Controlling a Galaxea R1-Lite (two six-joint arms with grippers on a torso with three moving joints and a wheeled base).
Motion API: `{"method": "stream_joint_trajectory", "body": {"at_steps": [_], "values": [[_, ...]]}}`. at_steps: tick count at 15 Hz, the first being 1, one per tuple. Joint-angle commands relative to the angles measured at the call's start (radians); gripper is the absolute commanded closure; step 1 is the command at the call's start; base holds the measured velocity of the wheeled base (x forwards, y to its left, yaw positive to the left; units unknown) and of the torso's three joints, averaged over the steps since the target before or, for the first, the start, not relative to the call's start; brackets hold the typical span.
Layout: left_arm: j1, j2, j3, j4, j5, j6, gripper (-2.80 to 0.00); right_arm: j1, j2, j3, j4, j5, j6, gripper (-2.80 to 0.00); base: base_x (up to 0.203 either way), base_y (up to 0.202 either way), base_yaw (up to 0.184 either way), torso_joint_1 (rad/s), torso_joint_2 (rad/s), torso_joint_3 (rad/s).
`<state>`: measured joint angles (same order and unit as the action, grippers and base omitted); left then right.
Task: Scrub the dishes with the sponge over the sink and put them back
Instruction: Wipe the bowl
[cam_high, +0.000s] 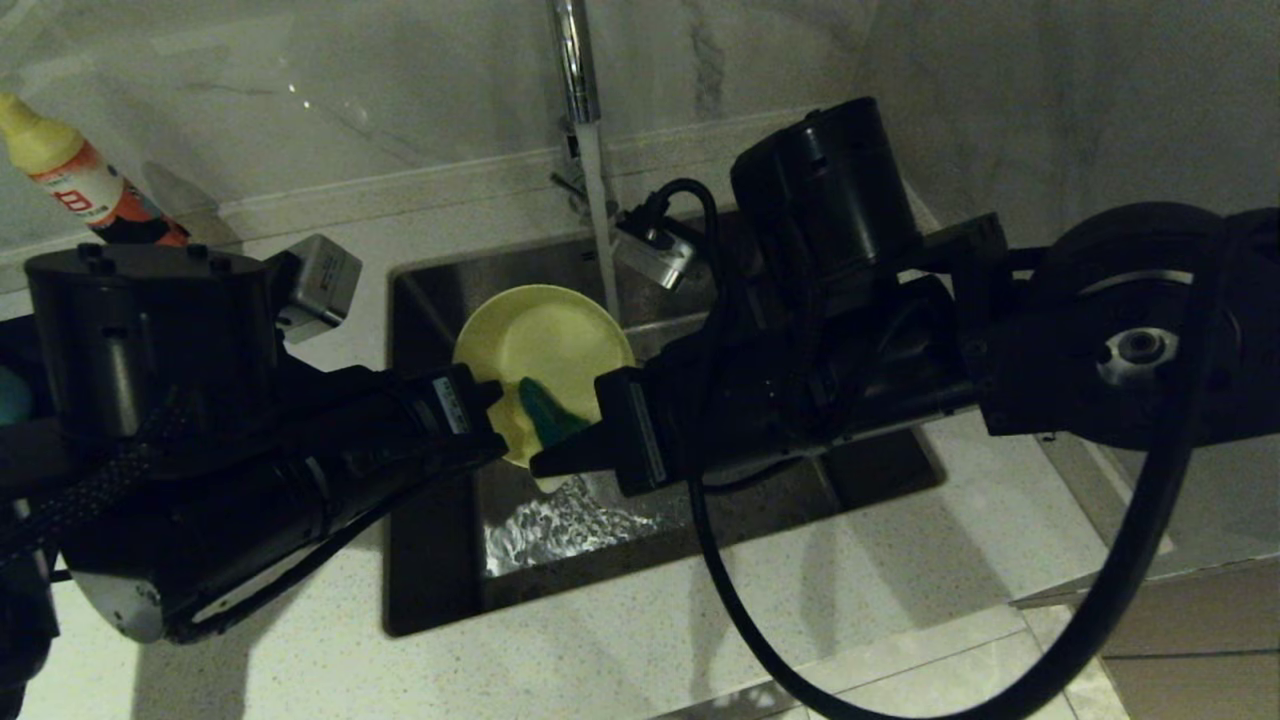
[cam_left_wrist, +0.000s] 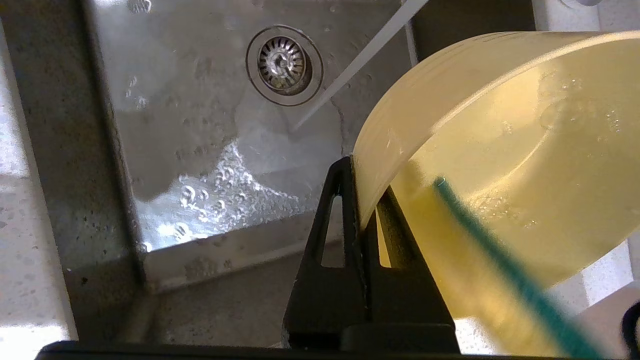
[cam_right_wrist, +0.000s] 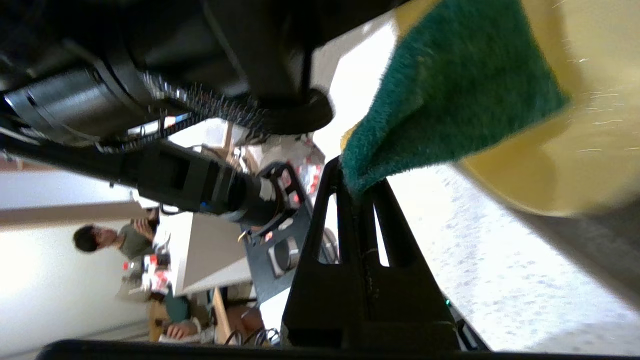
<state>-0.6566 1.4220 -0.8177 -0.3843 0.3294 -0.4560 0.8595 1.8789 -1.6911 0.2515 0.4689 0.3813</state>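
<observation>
A speckled pale stone bench (cam_high: 800, 600) is seen with a square stainless-steel sink (cam_high: 430, 560) let into it near its back edge; the sink's floor is wet and rippled, and a round slotted drain strainer (cam_left_wrist: 283, 62) sits in it. A tall chrome tap (cam_high: 573, 60) rises at the sink's back edge, and a thin stream of water (cam_high: 598, 200) is poured from it into the sink. Over the sink, a round, smooth yellow plastic bowl (cam_high: 540, 345) is held tilted, its rim pinched between the clenched fingers of the left gripper (cam_left_wrist: 357, 200). Against the bowl's inner face a flat sponge (cam_right_wrist: 450, 95), rough dark green on one side, is pressed, clamped at one edge by the closed fingers of the right gripper (cam_right_wrist: 357, 190). At the bench's back left corner a soap bottle (cam_high: 75, 170) with a pale yellow cap stands upright near the marble wall.
</observation>
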Motion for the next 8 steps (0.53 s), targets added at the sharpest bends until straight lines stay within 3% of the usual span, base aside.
{"method": "stream_joint_trajectory", "body": {"at_steps": [1,8], "values": [[0.000,-0.011,0.004,-0.001,0.002,-0.003,0.00,-0.029,-0.024,-0.014,0.005,0.004,0.004,0.00,0.000,0.000,0.000,0.000,0.00,0.000],[0.000,-0.023,0.037,-0.002,-0.030,-0.018,0.00,-0.085,-0.057,0.007,0.003,0.004,0.005,0.00,0.000,0.000,0.000,0.000,0.00,0.000]]}}
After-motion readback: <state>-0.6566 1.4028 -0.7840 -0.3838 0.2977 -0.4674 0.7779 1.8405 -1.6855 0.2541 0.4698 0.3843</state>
